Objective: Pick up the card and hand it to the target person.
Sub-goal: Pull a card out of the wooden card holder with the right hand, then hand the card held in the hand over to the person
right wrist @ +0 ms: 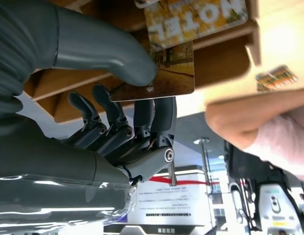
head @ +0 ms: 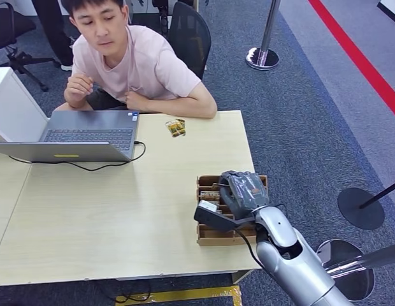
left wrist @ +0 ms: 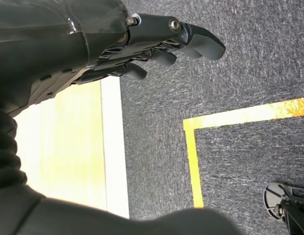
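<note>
Head view – right hand (head: pixel 243 191): it reaches over the cardboard card box (head: pixel 205 237) at the near right corner of the table (head: pixel 137 210), fingers down inside the box.
Head view – card: hidden under the hand here; the box slots beside the hand hold more cards.
Head view – person (head: pixel 133 64): seated at the far edge of the table in a pink shirt, one forearm resting on the wood, well apart from the box.
Head view – table: light wood; an open laptop (head: pixel 85 137) sits at the far left with a black cable (head: pixel 90 167) trailing from it, and a small yellow packet (head: pixel 176 127) lies just in front of the person's arm.
Head view – room: grey carpet, a red floor stripe (head: pixel 359 60) at the far right, stanchion bases (head: pixel 262 58), a black office chair (head: pixel 188 32) behind the person.
Left wrist view – left hand (left wrist: pixel 158 49): hangs beside the table edge over the carpet, fingers loosely apart, grasping nothing.
Left wrist view – floor: grey carpet with yellow tape lines (left wrist: pixel 194 161).
Right wrist view – right hand (right wrist: pixel 132 98): thumb pressed on one face of the card (right wrist: pixel 169 73), dark fingers behind the other, pinching it at the box.
Right wrist view – neighbours: another card printed "HOTEL" (right wrist: pixel 196 17) stands in the next slot; the person's forearm (right wrist: pixel 254 115) lies beyond.
</note>
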You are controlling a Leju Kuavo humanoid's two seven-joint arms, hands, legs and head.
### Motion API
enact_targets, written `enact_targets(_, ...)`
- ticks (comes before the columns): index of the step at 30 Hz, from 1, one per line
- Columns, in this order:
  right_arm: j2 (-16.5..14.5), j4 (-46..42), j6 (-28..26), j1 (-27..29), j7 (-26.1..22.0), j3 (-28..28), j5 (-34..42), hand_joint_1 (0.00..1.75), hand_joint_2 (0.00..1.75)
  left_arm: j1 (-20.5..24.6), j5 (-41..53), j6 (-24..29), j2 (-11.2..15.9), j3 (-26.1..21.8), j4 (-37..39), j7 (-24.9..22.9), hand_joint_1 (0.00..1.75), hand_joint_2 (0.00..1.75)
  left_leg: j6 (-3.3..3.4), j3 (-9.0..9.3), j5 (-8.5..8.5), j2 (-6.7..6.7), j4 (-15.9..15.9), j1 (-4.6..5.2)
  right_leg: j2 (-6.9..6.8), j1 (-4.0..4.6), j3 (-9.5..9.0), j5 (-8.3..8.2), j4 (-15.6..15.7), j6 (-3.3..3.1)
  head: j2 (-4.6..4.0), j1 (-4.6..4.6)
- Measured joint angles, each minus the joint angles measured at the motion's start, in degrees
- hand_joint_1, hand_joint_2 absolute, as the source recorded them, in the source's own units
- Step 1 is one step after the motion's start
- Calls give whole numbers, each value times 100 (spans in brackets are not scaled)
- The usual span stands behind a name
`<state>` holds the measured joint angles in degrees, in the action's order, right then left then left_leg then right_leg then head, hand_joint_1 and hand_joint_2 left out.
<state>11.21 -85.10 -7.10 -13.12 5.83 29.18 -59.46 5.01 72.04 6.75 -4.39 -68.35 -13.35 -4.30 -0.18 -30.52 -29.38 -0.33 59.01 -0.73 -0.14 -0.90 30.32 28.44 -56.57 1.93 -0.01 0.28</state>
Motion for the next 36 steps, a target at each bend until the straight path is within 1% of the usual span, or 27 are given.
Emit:
enact_targets(4,1,-236,-343,27,-266,-38,118,148,175,-1,0,-7,0,-2,0,-1,0,175,0,0,0,0,0,0,0,0,0,0,0,0,0,0)
enact_targets(10,-1,-722,-852,127,-611,-267,230,148,175,-1,0,-7,0,-2,0,7,0,175,0,0,0,0,0,0,0,0,0,0,0,0,0,0)
enact_targets(15,-22,-890,-978,155,-798,-344,206,148,175,0,0,-7,0,-2,0,25,0,175,0,0,0,0,0,0,0,0,0,0,0,0,-1,-1)
enact_targets(20,-58,-891,-1013,158,-841,-343,154,148,175,0,0,-7,0,-2,0,27,0,175,0,0,0,0,0,0,0,0,0,0,0,0,-1,-1)
enact_targets(24,-112,-817,-1086,129,-928,-328,-133,148,175,2,20,-20,0,2,0,48,0,175,0,-5,0,0,-1,0,0,0,0,0,-1,0,-1,0)
enact_targets(27,-284,-355,-1507,-114,-1057,-237,-571,148,175,10,94,-40,0,4,0,73,0,175,-1,-6,1,1,-1,-1,4,0,0,-1,-2,-1,0,-1)
enact_targets(30,-574,543,-2220,-565,-1141,-117,-932,148,175,33,192,-58,-1,11,0,78,0,175,-5,0,10,3,-1,-2,5,1,-1,-5,-3,-3,1,-2)
enact_targets(32,-793,1160,-2577,-882,-1168,-86,-1046,148,175,45,240,-59,-2,18,0,78,0,175,-6,-1,16,2,-1,-2,3,1,-1,-9,-4,-5,1,-1)
enact_targets(34,-997,1712,-2727,-1181,-1171,-79,-1091,148,175,54,273,-62,-2,30,0,73,0,175,-8,0,18,2,-1,-2,4,2,0,-12,-5,-7,0,0)
enact_targets(36,-1163,2171,-2745,-1428,-1142,-73,-1108,148,175,68,304,-69,-2,43,0,50,0,175,-8,0,19,2,-1,-2,3,2,0,-12,-5,-8,0,0)
